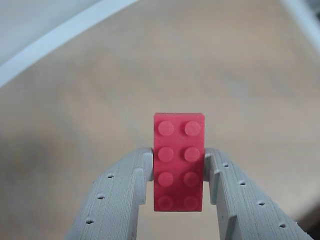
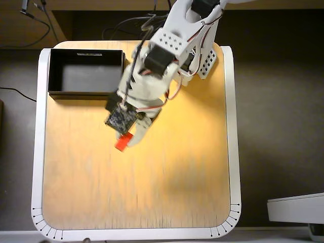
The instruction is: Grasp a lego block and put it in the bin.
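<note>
One red lego block [image 1: 178, 162] and one black bin [image 2: 86, 73] are showing, the bin sitting at the upper left of the overhead view on the wooden table [image 2: 167, 182]. The gripper [image 1: 178, 175] is pinching the block by its long sides, jaws narrowed to the brick's width, at centre frame in the wrist view. No readable writing is showing anywhere.

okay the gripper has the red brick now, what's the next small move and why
Probably carry it toward the bin, up and to the left in the overhead view. The gripper is shut on the lego block, fingers pressing both long sides, and the block sits over bare table, outside the bin.
</note>
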Robot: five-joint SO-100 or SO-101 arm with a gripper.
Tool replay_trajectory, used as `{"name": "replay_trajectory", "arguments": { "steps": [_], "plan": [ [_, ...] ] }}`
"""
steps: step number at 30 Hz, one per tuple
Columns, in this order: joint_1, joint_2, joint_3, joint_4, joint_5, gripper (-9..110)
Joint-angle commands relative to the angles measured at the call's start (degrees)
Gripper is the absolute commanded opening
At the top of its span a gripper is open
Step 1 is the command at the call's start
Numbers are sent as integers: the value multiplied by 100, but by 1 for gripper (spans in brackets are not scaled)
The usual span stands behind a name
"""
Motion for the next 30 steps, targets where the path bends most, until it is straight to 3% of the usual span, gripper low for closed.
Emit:
{"name": "replay_trajectory", "arguments": {
  "steps": [1,5,12,30],
  "plan": [
    [1028,519,-536,-9,-97,0],
    [1846,457,-519,44,-457,0],
    [2883,0,-527,211,-220,0],
    [4465,-2057,-703,211,580,0]
  ]
}}
